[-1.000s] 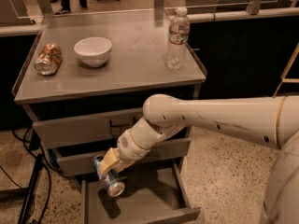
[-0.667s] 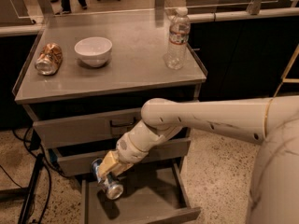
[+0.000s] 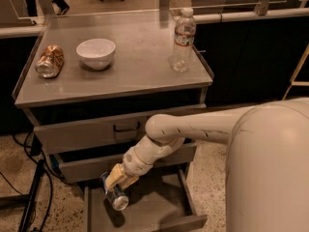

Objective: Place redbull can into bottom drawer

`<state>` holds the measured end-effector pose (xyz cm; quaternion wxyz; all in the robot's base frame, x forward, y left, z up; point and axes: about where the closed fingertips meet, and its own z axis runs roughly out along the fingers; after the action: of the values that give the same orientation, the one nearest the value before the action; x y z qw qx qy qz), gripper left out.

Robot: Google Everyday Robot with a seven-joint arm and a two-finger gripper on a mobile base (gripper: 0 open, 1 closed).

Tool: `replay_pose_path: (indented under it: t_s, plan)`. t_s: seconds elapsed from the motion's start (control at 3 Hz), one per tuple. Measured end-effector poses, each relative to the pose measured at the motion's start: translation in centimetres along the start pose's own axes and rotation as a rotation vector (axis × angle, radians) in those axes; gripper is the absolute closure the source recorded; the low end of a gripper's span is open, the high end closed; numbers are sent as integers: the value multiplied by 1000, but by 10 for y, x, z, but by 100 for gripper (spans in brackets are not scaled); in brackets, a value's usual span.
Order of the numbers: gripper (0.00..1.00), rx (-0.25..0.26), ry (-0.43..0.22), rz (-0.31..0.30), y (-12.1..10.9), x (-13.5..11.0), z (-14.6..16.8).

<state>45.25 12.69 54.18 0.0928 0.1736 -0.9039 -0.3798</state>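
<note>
The claw [image 3: 117, 179] was pinching the slim drink can [image 3: 115, 196] near its upper end, the can tilted with its shiny silver end facing down and outward, over the left part of the open bottom drawer [image 3: 157, 204]. From where I stood, I couldn't tell whether the can touched the floor of the drawer. The drawer was a shallow grey steel tray with low sides. On the brushed-steel counter [image 3: 135, 74] a dented copper can [image 3: 49, 61] lay on its side beside a round white bowl [image 3: 95, 52], with a clear plastic bottle [image 3: 182, 41] upright towards the right. The floor [image 3: 19, 163] was speckled.
</note>
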Motion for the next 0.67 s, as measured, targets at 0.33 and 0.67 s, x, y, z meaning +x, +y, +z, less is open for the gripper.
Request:
replay_pose_path:
  t_s: [0.33,0.67]
  plan:
    - [100,0,0,0,0,0,0]
    - [100,-17,27,49,-16,-1,20]
